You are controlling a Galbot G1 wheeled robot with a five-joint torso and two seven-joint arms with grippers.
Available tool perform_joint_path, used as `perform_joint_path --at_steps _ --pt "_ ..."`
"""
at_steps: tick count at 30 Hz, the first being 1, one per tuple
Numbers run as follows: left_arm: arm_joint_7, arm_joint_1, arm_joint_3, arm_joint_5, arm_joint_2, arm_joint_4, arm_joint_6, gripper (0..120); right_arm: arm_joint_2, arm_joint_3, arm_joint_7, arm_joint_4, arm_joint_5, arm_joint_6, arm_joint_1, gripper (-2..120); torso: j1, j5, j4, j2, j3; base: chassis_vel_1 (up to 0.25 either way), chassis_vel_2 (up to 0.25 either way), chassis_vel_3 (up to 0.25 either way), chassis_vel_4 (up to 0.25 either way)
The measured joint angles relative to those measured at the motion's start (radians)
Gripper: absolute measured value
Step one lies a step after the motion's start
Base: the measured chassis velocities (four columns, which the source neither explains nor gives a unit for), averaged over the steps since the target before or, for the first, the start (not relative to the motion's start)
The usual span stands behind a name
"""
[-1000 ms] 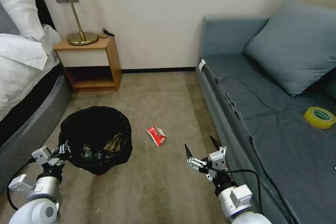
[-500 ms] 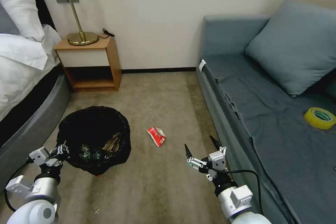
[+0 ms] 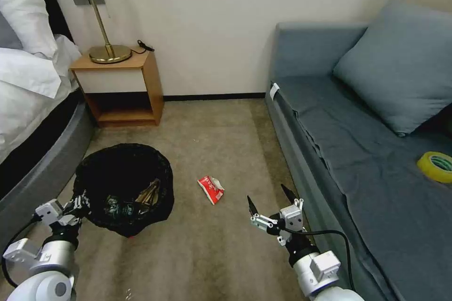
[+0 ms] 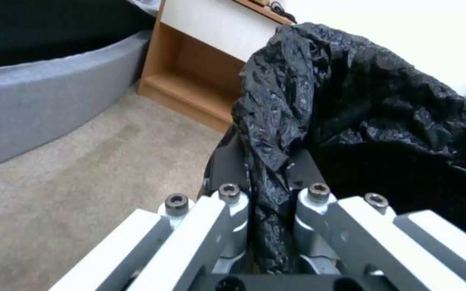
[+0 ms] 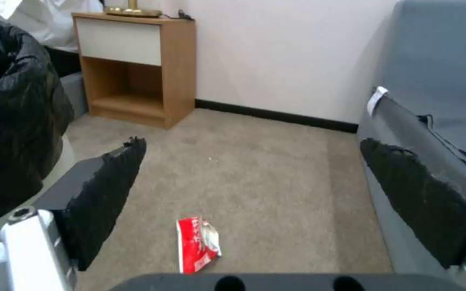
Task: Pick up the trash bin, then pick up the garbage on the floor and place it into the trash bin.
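You will find the trash bin [image 3: 125, 188] at lower left of the head view, held off the carpet beside the bed [image 3: 33, 117], with litter visible inside its black liner. Your left claw [image 3: 81, 203] is clenched on the trash bin's near rim; the left wrist view shows liner plastic pinched between its fingers [image 4: 233, 198]. Your right claw [image 3: 268, 197] hangs at lower centre, released, jaws spread wide. The garbage, a red snack wrapper [image 3: 210, 189], lies on the floor between bin and sofa [image 3: 358, 150], just beyond the right claw.
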Motion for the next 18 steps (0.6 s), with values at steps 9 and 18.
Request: perform_joint_path --at_steps 9,18 --pt "-0.021 -0.011 0.004 0.005 0.0 -0.001 0.008 6 -0.017 0.0 -0.005 -0.006 0.012 -0.003 0.018 100 0.0 0.0001 0.0001 0.0 0.0 -0.056 0.054 0.058 -0.06" --pt "-0.026 -0.018 0.005 0.009 -0.001 -0.004 0.012 6 -0.02 -0.009 -0.021 -0.018 0.016 -0.006 0.039 100 0.0 0.0001 0.0001 0.0 0.0 -0.09 0.094 0.076 -0.093"
